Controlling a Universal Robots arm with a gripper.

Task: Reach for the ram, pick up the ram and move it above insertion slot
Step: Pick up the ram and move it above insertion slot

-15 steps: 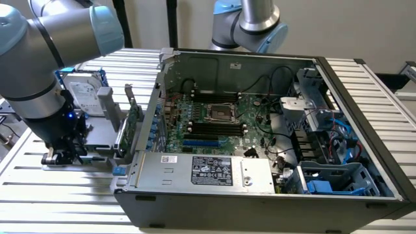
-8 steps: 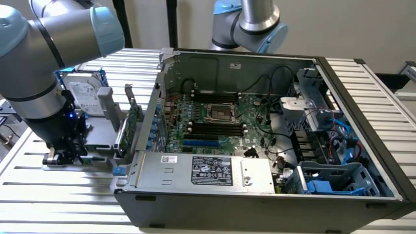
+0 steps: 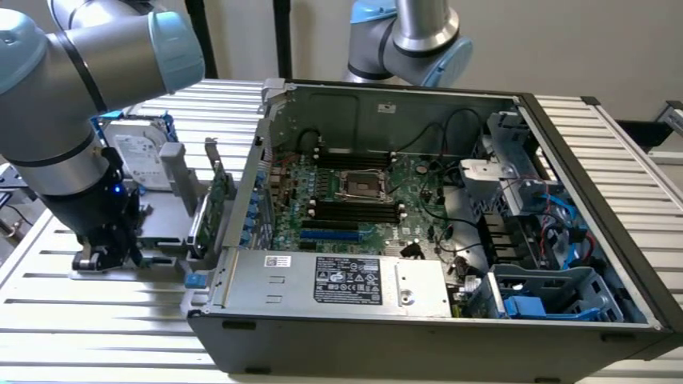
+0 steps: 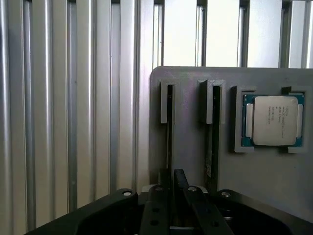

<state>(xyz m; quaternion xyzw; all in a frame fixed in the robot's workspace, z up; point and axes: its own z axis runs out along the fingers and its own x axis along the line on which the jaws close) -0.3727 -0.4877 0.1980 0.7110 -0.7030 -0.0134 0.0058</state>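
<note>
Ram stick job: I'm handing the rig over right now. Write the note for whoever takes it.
Pincer: down at the grey holder on the table beside the open computer case, in line with one of the holder's narrow slots.
Ram stick: seems to be the thin dark edge standing in that slot, not lifted.
Done: the reach.
Left: lift the stick out and carry it above the memory slots on the board.
</note>
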